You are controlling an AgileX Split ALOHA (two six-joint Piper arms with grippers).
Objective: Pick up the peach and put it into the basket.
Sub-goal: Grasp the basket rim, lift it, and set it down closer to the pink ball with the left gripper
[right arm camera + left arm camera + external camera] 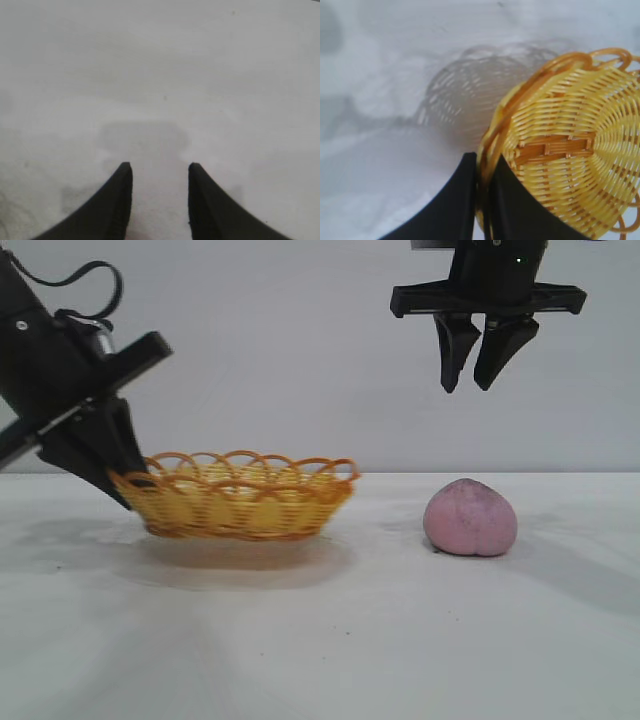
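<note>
Left gripper (pixel 118 490) pinches basket (pixel 240 502) rim; peach (pixel 470 518) lies well apart.

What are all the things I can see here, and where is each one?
Shallow oval woven wicker basket: one, yellow-orange, on the table's left side, empty.
Rounded matte peach: one, dusty pink-mauve, on the table right of the basket, apart from it.
Table: one, white, under both.
Left gripper: one, black, shut on the basket's looped rim at its left end.
Right gripper: one, black, open, empty, hanging above the peach.
</note>
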